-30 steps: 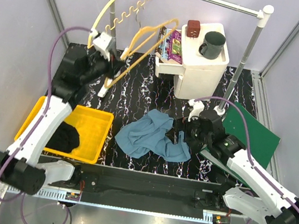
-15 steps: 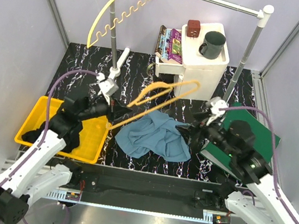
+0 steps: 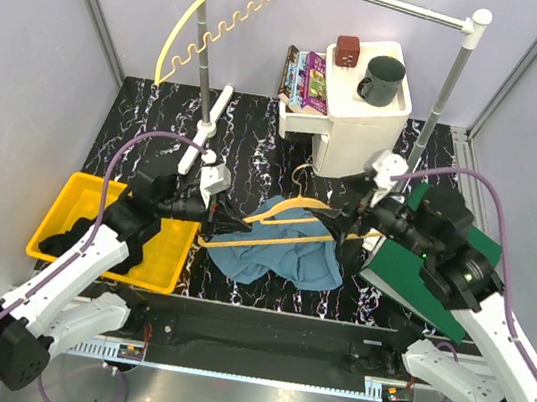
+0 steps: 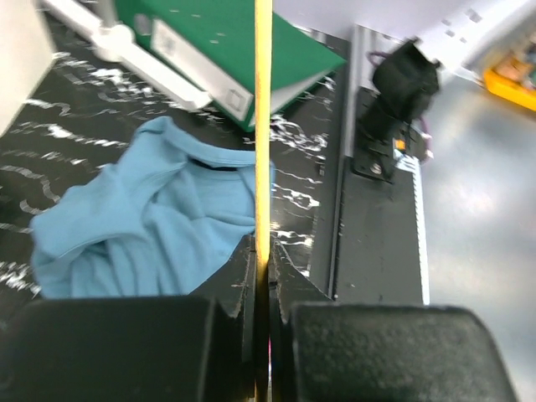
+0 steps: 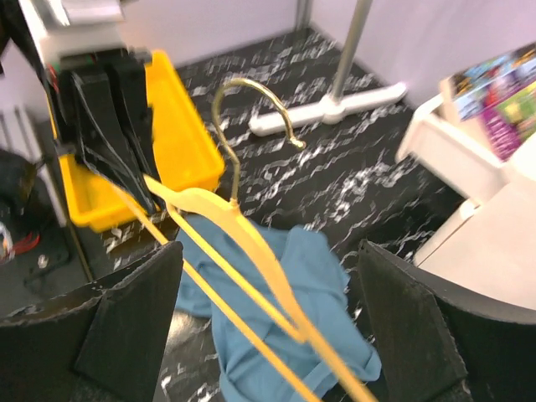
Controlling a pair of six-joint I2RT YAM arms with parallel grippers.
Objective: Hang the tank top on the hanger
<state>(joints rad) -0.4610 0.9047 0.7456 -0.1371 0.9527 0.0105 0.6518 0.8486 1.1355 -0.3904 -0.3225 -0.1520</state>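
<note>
The left fingers [image 4: 243, 276] are pinched tight on the thin, glossy orange-yellow bar of the hanger [image 3: 297, 210]. The hanger slants over the soft, crumpled teal tank top [image 3: 276, 253] on the black marbled bench [image 3: 256, 149]. The right fingers [image 5: 126, 327] gape wide, astride its far end. A yellow plastic tray [image 3: 180, 249] holds a black cloth [image 3: 69, 237].

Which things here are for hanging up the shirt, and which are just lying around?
For the job:
tank top
hanger
left fingers, pinching the hanger

Just lying about:
tray
mug
binder
books
</note>
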